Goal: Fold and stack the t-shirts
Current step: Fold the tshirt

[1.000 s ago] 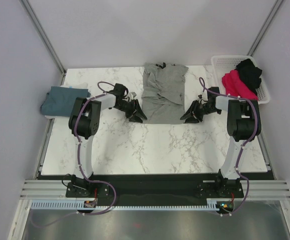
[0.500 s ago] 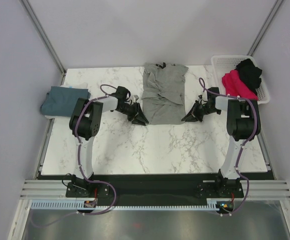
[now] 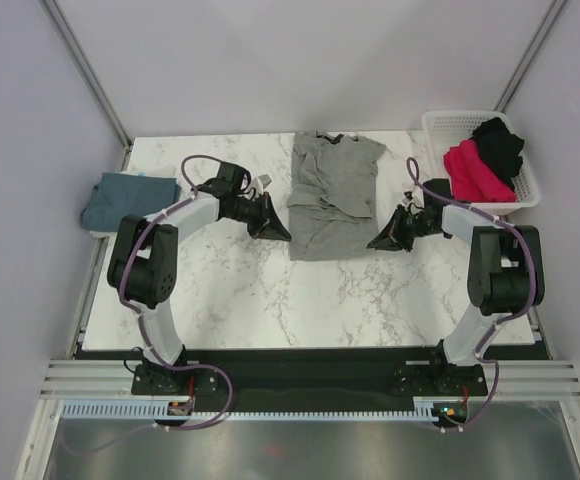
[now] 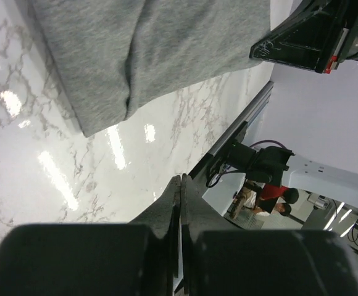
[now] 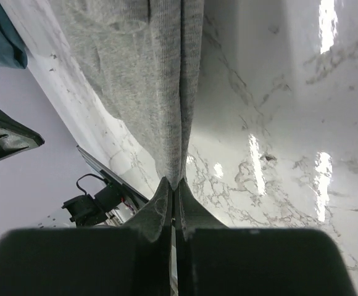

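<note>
Right wrist: right gripper (image 5: 174, 184) is pinching a taut knit fold of the grey t-shirt (image 5: 123, 74).
Left wrist: left gripper (image 4: 180, 179) is hovering fingers-together, empty, above glossy marble tabletop (image 4: 55, 179).

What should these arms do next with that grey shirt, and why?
Probably open the left pincer and ease it onto the near left corner of the grey t-shirt: it is shut on nothing, apart from the cloth, while the right pincer seems to pinch its edge.
</note>
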Controlling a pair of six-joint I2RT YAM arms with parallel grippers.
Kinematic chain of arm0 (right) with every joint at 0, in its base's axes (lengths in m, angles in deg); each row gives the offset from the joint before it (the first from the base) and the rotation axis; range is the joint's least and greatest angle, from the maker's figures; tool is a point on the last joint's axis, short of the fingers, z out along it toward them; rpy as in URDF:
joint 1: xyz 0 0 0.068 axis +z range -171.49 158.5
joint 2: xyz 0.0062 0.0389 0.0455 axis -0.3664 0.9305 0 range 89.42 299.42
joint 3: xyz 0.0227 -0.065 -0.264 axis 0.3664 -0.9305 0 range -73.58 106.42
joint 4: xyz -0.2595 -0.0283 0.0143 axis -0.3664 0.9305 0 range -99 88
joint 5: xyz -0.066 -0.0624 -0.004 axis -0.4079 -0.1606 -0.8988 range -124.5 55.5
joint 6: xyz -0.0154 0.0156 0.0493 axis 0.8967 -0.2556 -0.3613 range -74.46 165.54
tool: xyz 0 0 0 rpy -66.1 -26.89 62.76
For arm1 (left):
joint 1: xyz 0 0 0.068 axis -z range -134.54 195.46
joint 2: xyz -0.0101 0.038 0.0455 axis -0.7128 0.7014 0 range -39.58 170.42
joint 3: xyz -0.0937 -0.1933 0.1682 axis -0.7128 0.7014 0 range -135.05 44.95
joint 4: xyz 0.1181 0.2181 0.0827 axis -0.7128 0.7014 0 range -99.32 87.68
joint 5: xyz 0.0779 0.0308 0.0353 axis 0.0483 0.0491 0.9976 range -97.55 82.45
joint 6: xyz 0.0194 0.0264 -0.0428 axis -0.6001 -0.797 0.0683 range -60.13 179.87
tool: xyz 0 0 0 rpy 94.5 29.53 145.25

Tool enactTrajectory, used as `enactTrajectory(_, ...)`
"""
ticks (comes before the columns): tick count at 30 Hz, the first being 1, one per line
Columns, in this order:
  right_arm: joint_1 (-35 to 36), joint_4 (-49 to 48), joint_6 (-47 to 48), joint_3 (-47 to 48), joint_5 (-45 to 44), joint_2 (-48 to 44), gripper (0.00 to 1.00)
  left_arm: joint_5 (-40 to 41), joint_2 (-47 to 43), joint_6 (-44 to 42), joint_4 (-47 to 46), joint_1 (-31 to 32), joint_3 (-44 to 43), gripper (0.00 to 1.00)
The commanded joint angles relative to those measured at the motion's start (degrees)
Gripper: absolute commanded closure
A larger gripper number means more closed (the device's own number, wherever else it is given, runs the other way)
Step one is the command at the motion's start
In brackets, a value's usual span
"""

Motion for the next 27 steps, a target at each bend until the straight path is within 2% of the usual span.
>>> enactTrajectory(1, 0.32, -0.32, -0.08, -4.46, -0.81, -1.4, 1.0, 1.14, -1.13, -1.48, 2.54, 0.24, 4.24, 0.98)
enactTrajectory(6, 0.32, -3.66, -1.23, -5.27, -1.61, 0.43, 1.0, 1.14, 2.2, -1.48, 2.54, 0.24, 4.52, 0.98)
enactTrajectory(13, 0.23, -3.4, -1.14, -0.97, -1.43, 2.46, 1.0, 1.14, 9.76, -1.48, 2.54, 0.77, -3.38, 0.98)
enactTrajectory(17, 0.23, -3.49, -1.14, -0.78, -1.61, 2.64, 1.0, 1.14, 12.4, -1.48, 2.54, 1.99, -4.8, 0.98)
enactTrajectory(27, 0.31, -3.66, -1.05, -1.49, -1.7, 2.46, 1.0, 1.14, 10.04, -1.48, 2.54, 3.05, -2.08, 0.98)
